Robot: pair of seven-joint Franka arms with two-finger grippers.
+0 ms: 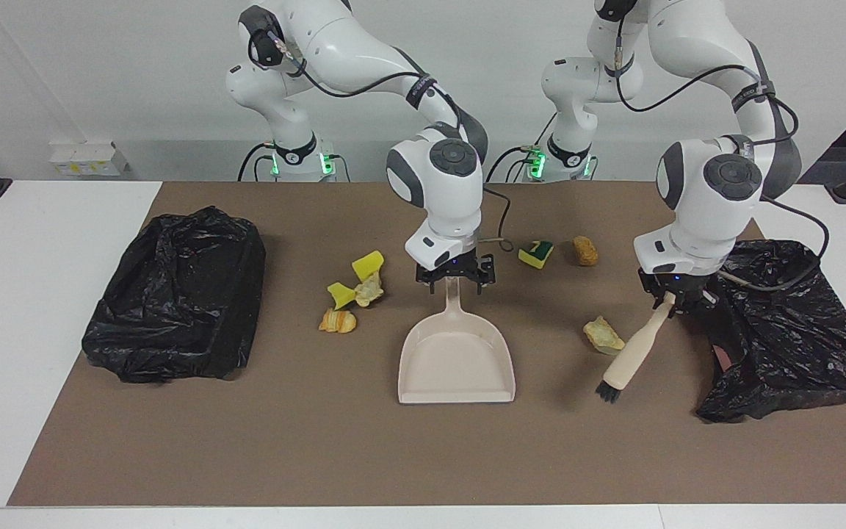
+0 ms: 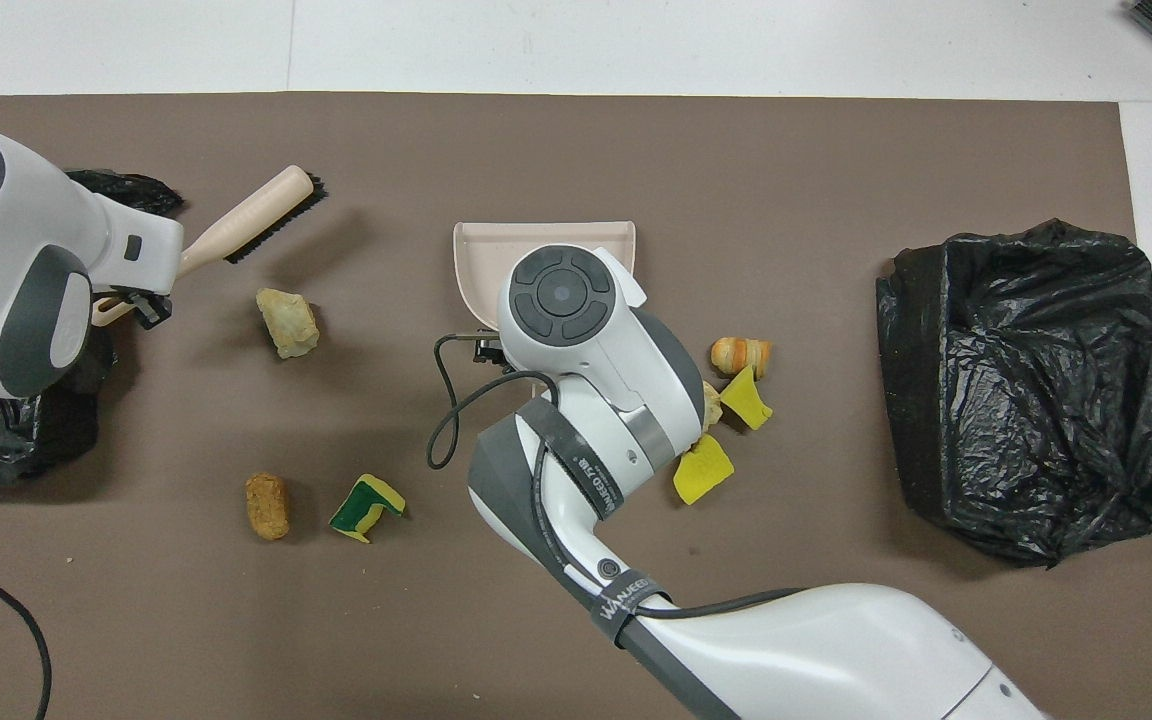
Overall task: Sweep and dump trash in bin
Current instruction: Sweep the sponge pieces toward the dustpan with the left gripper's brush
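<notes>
My right gripper (image 1: 456,282) is open above the handle of the beige dustpan (image 1: 456,360), which lies flat on the brown mat mid-table; my wrist covers much of the dustpan (image 2: 546,240) in the overhead view. My left gripper (image 1: 670,303) is shut on the handle of a wooden brush (image 1: 632,356), held tilted with its black bristles low over the mat. Trash lies around: a pale chunk (image 1: 603,335) beside the brush, a green-faced sponge scrap (image 1: 535,253), a tan chunk (image 1: 584,250), and a cluster of yellow scraps (image 1: 368,264) and an orange chunk (image 1: 337,321) beside the dustpan.
A bin lined with a black bag (image 1: 177,294) stands at the right arm's end of the mat. A crumpled black bag (image 1: 783,330) lies at the left arm's end, under my left arm. The brown mat (image 1: 320,455) covers most of the table.
</notes>
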